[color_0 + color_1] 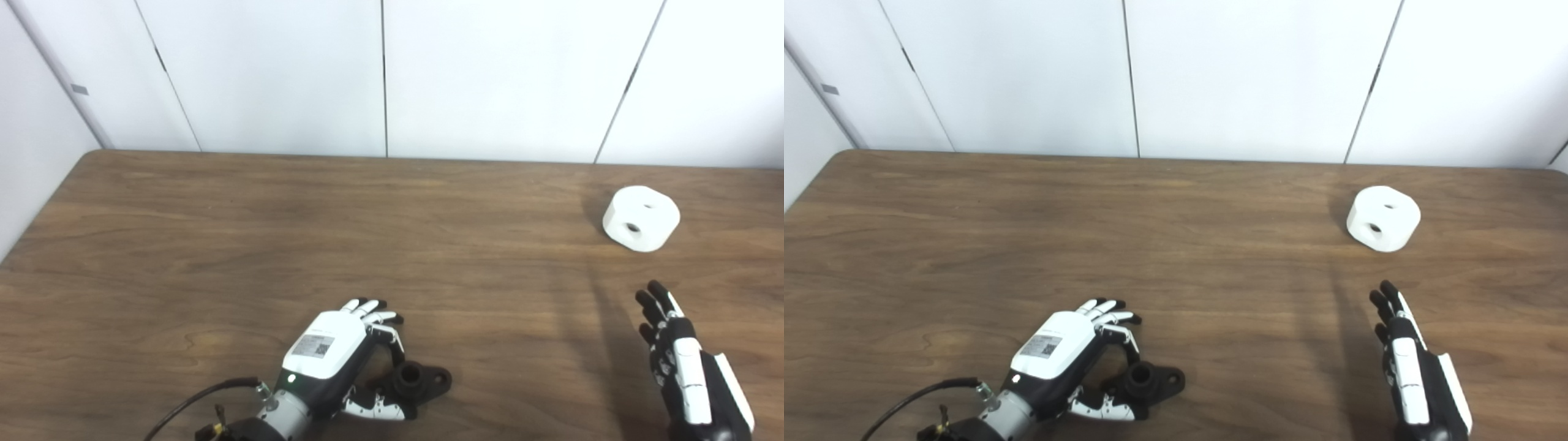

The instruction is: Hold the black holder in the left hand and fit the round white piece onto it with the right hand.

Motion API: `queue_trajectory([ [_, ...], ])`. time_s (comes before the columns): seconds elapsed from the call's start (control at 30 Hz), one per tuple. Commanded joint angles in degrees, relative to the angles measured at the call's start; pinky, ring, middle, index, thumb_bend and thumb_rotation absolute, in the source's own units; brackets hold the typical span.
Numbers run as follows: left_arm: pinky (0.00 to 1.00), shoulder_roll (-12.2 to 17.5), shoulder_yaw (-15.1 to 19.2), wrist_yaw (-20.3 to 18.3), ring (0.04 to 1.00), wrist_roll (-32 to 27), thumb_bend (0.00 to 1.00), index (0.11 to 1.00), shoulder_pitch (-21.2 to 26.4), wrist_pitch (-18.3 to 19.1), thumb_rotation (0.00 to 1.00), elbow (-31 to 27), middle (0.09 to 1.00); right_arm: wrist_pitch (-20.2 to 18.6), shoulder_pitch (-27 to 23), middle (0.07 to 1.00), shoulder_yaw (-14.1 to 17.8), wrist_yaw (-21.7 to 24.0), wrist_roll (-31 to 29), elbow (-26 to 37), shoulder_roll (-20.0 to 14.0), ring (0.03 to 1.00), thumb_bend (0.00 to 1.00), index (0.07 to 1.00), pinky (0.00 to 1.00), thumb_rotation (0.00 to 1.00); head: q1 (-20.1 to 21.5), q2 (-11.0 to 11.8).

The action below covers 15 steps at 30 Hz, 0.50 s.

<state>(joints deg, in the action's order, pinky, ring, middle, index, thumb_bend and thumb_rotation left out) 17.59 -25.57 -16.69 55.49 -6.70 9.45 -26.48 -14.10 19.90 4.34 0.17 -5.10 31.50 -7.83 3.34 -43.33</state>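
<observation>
The black holder [421,381] lies on the wooden table [245,245] near its front edge, with the left hand [334,358] curled about it, fingers and thumb bracketing it; a firm grasp cannot be confirmed. The round white piece [641,218] sits well apart from the holder, toward the table's far right, and the right hand [680,361] is released, fingers extended, short of it.

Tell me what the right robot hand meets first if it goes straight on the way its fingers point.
Probably the round white piece: the right robot hand points toward it, with bare table between. Height is unclear.
</observation>
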Motion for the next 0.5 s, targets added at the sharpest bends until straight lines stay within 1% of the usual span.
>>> queue_trajectory([
  [0.0, 0.96, 0.57, -0.37, -1.92, 0.936, 2.00, 0.52, 0.490, -0.61, -0.81, 0.06, 0.78, 0.845, 1.42, -0.33, 0.951, 0.57, -0.13, -0.39, 2.19, 0.79, 1.000, 0.52, 0.966, 1.00, 1.00, 0.14, 0.00],
  [0.07, 0.96, 0.50, -0.21, -1.89, 0.935, 2.04, 0.52, 0.490, -0.69, -1.13, 0.06, 1.00, 0.845, 1.77, -0.62, 0.952, 0.99, -0.28, -0.50, 2.16, 0.66, 1.000, 0.52, 0.959, 1.00, 1.00, 0.14, 0.00],
  [0.1, 0.96, 0.46, -0.13, -1.83, 0.935, 2.00, 0.52, 0.490, -0.69, -1.28, 0.06, 1.28, 0.844, 1.83, -0.84, 0.956, 1.32, -0.32, -0.73, 2.07, 0.52, 1.000, 0.52, 0.958, 1.00, 1.00, 1.09, 0.46],
  [0.17, 0.96, 0.41, 0.06, -2.04, 0.937, 1.87, 0.51, 0.490, -0.68, -1.32, 0.06, 1.74, 0.845, 1.45, -1.46, 0.959, 2.24, -0.57, -1.05, 2.22, 0.19, 1.000, 0.56, 0.957, 1.00, 0.90, 1.71, 0.82],
  [0.23, 0.97, 0.40, 0.31, -2.45, 0.942, 1.59, 0.51, 0.490, -0.66, -1.21, 0.06, 2.09, 0.849, 1.08, -2.18, 0.964, 3.24, -0.97, -0.96, 2.33, -0.07, 1.000, 0.59, 0.957, 1.00, 0.76, 2.32, 1.30],
  [0.3, 0.97, 0.53, 0.61, -2.46, 0.945, 1.17, 0.51, 0.491, -0.70, -1.37, 0.06, 2.54, 0.850, 0.68, -2.95, 0.962, 4.20, -1.60, -0.05, 2.31, -0.26, 0.994, 0.61, 0.952, 1.00, 0.64, 2.83, 1.63],
  [0.33, 0.97, 0.57, 0.72, -2.44, 0.946, 1.06, 0.51, 0.490, -0.72, -1.46, 0.06, 2.68, 0.850, 0.39, -3.21, 0.953, 4.48, -1.84, 0.50, 2.36, -0.30, 0.982, 0.62, 0.945, 0.98, 0.60, 2.83, 1.63],
  [0.37, 0.97, 0.67, 0.90, -2.17, 0.946, 0.80, 0.51, 0.490, -0.79, -1.71, 0.06, 2.94, 0.850, 0.10, -3.93, 0.950, 4.82, -2.18, 1.86, 2.34, -0.82, 0.978, 0.63, 0.943, 0.98, 0.58, 3.14, 1.72],
  [0.4, 0.96, 0.75, 1.08, -1.88, 0.943, 0.58, 0.51, 0.490, -0.83, -1.99, 0.06, 3.24, 0.848, -0.18, -4.64, 0.947, 4.97, -2.54, 3.79, 2.32, -1.34, 0.974, 0.64, 0.942, 0.97, 0.53, 3.46, 1.87],
  [0.43, 0.96, 0.80, 1.21, -1.63, 0.940, 0.41, 0.51, 0.490, -0.84, -2.24, 0.06, 3.53, 0.847, -0.29, -5.13, 0.939, 5.02, -2.77, 5.14, 2.23, -1.65, 0.961, 0.65, 0.938, 0.94, 0.49, 3.75, 2.14],
  [0.47, 0.96, 0.89, 1.38, -1.19, 0.939, 0.10, 0.51, 0.490, -0.90, -2.65, 0.06, 3.93, 0.847, -0.09, -6.29, 0.936, 5.27, -3.20, 7.06, 1.76, -2.34, 0.957, 0.66, 0.937, 0.93, 0.48, 4.05, 2.29],
])
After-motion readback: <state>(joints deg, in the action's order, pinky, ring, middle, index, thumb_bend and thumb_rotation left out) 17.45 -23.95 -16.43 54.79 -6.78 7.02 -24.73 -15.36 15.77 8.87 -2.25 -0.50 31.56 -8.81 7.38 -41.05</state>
